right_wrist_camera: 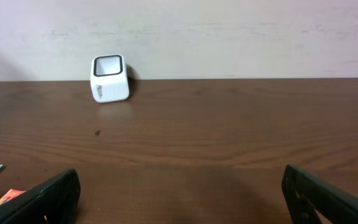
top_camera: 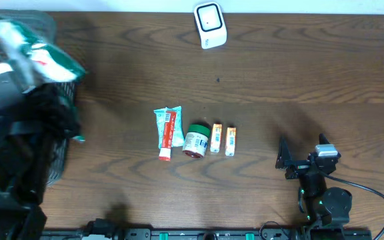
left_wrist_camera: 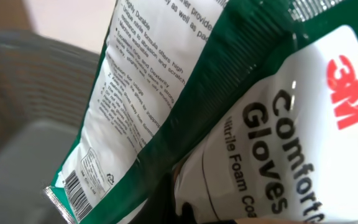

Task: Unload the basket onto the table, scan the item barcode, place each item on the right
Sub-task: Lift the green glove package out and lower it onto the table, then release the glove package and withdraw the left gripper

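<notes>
Wide desk (top_camera: 279, 80), grey basket (top_camera: 45, 27) under the left hand (left_wrist_camera: 179, 206), which is clamped on the glove packet (left_wrist_camera: 166, 93), held up, I'd say, so its barcode (left_wrist_camera: 76, 190) can be presented. White scanner (top_camera: 210, 25) stands far ahead of the right hand (right_wrist_camera: 179, 196), jaws spread and empty, likely keeping the path clear.

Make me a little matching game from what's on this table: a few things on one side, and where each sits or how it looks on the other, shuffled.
Things:
1. scanner
2. glove packet
3. jar
4. right tool

Descriptions:
A. green lid, middle of the table
B. open, holding nothing
C. white, at the far edge
D. far left, above the grey basket

Pairs: 1-C; 2-D; 3-A; 4-B
</notes>
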`<state>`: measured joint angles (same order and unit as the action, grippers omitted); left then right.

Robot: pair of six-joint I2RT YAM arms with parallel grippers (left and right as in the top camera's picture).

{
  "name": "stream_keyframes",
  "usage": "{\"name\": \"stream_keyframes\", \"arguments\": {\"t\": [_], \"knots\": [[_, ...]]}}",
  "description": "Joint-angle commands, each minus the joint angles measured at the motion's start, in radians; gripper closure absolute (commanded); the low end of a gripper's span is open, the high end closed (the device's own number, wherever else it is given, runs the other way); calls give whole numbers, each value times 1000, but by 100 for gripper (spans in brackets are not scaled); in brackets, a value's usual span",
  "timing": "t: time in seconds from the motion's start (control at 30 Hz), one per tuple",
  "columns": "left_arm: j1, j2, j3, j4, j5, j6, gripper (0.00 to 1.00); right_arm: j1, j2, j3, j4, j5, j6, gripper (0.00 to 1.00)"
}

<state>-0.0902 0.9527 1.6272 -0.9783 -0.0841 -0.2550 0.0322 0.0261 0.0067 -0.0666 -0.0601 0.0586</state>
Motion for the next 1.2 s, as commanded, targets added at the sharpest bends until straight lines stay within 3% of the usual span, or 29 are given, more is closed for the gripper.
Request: {"name": "stream_keyframes", "arguments": {"t": [0.0,0.27,0.43,0.6,0.7,0.9,1.17], "knots": [[-118,53,-68,-20,-2,-78,93,6,-1,-1,-3,-9,-11,1],[-273,318,-251,-14,-2,-177,93,6,-1,-1,-3,-9,-11,1],[-285,547,-275,0,-3,-238,92,6,-1,-1,-3,-9,-11,1],[-243,766,-275,22,-4,-505,93,6,-1,-1,-3,-9,-11,1],[-224,837,-275,19,70,-617,93,6,-1,-1,-3,-9,-11,1],[-218,895,-275,13,191,-618,93,6,-1,-1,-3,-9,-11,1],[-219,895,-275,6,212,-588,92,6,-1,-1,-3,-9,-11,1]]}}
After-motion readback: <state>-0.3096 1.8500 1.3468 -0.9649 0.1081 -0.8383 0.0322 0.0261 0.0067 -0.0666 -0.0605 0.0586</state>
